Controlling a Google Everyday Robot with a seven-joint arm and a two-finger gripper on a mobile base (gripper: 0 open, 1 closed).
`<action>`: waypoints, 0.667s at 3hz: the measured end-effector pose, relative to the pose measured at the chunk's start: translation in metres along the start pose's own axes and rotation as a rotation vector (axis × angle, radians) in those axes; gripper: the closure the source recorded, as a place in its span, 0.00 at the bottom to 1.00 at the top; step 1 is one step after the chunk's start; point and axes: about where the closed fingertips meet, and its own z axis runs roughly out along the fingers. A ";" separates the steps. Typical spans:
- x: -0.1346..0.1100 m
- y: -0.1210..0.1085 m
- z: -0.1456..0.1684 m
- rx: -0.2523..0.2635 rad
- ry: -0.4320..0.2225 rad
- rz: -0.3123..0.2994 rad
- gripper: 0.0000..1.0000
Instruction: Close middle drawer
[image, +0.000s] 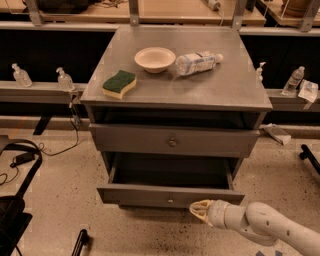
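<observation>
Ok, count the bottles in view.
5: one bottle lying on the cabinet; two on the left ledge; two on the right ledge. Hand at the open drawer's front.

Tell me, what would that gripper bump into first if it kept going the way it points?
Most likely the front panel of the pulled-out middle drawer, just right of its knob. The gripper sits low beside that panel, though depth is unclear.

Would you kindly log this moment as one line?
middle drawer: open | gripper: low, at its front panel, right of knob
</observation>
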 end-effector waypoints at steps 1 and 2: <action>0.029 -0.032 -0.002 0.095 0.037 0.034 1.00; 0.043 -0.048 0.005 0.128 0.060 0.049 1.00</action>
